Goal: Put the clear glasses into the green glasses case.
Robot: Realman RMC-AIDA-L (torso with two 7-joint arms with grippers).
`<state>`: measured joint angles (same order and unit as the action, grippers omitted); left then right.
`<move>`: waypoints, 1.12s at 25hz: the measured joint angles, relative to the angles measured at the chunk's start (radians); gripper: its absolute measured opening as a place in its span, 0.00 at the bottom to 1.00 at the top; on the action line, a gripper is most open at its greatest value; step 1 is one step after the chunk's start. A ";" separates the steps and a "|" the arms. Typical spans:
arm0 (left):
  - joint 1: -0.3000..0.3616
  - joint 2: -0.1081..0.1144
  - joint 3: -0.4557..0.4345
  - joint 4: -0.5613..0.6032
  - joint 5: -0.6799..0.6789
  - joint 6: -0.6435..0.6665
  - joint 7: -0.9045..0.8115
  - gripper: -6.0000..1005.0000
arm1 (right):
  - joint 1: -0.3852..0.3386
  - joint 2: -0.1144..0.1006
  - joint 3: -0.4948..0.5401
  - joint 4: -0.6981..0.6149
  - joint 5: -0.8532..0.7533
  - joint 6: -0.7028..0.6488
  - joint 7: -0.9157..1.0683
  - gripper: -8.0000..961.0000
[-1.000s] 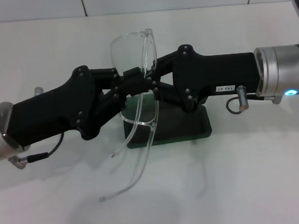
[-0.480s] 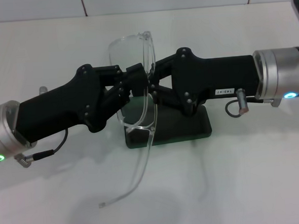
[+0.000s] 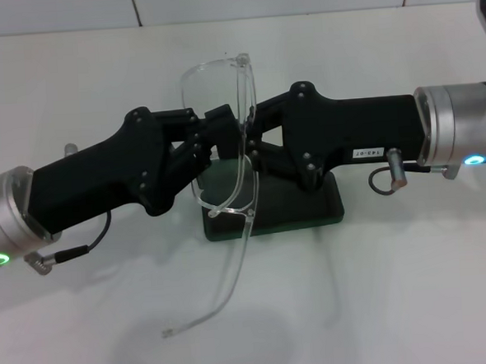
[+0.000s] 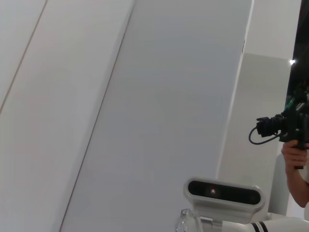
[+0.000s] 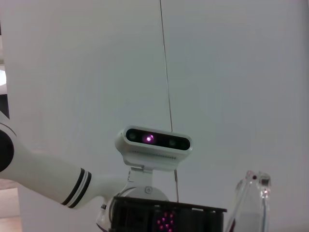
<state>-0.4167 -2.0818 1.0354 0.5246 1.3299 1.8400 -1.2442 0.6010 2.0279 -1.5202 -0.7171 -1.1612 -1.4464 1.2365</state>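
In the head view the clear glasses (image 3: pixel 220 138) were held in the air at the centre of the frame, turned on end so that one lens stood above the other, the frame's front running roughly vertical. The left end effector (image 3: pixel 226 132) reached in from the lower left and the right end effector (image 3: pixel 250 138) from the right edge, and the two met at the middle of the frame. Both appeared clenched on the glasses, one from each side. That shared hold reads as a handover or a re-grip, meant to steady a light, slippery thing.

One long temple arm (image 3: pixel 225 286) hung open, trailing down toward the lower centre of the picture, its tip well above the white surface (image 3: pixel 398 288). It would probably have to be folded, or the glasses turned flat, before they could go inside.

The green glasses case (image 3: pixel 307 211) sat on the surface directly behind and below the two end effectors, in the centre of the frame, partly hidden by the right arm. Whether its lid stood open could not be told. Keeping the glasses right above it would leave only a short drop.

The right wrist view showed a clear edge of the glasses (image 5: pixel 251 203) in its lower right corner; the left wrist view faced wall and the right arm's wrist camera.
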 joint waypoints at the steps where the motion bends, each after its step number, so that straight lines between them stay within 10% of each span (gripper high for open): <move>1: 0.000 0.000 0.001 0.000 0.000 0.002 0.001 0.08 | -0.001 0.000 0.000 0.001 0.000 0.001 -0.001 0.12; 11: 0.009 0.022 -0.002 0.006 -0.048 0.147 0.008 0.08 | -0.049 -0.007 0.036 -0.008 0.035 -0.010 -0.025 0.12; 19: 0.036 0.062 -0.002 0.005 -0.097 0.176 0.008 0.08 | -0.145 -0.010 0.296 -0.031 0.051 -0.276 -0.016 0.12; 28: 0.014 0.057 0.079 0.049 -0.029 0.190 -0.004 0.08 | -0.153 -0.007 0.364 -0.020 0.176 -0.398 -0.022 0.12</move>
<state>-0.4031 -2.0251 1.1144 0.5732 1.3013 2.0303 -1.2480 0.4478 2.0206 -1.1560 -0.7376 -0.9849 -1.8446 1.2144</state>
